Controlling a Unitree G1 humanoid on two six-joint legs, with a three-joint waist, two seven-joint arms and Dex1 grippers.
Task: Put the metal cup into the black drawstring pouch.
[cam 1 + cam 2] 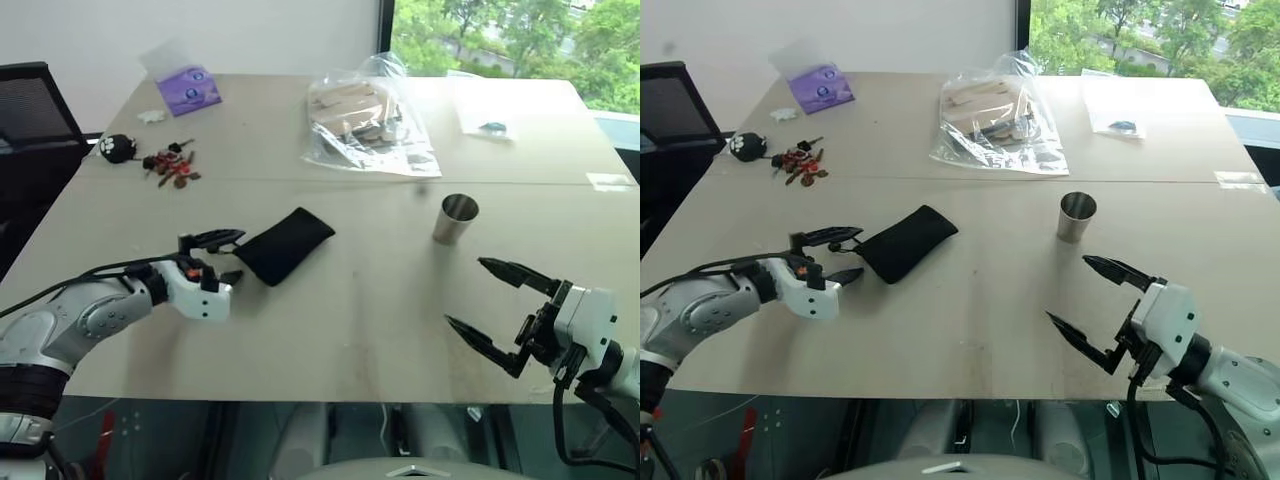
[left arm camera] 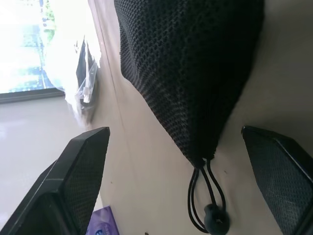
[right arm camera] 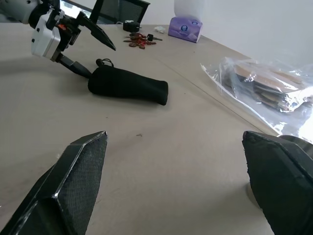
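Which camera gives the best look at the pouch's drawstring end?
The left wrist view: the pouch is seen close up, its gathered mouth, cord and toggle sitting between the open left end effector's fingers. Both eye views show the whole pouch lying on the table, cord barely visible. The right wrist view shows it from the side, farther off.

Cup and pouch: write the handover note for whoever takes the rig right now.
Left claw: open, at the cord end of the pouch, holding nothing.
Right claw: open, empty, near the table's front edge, short of the cup.
Pouch lies flat, mouth drawn shut. Cup stands upright on the table, apart from it.
Done: nothing.
Left: open the pouch, pick up the cup, put it in.
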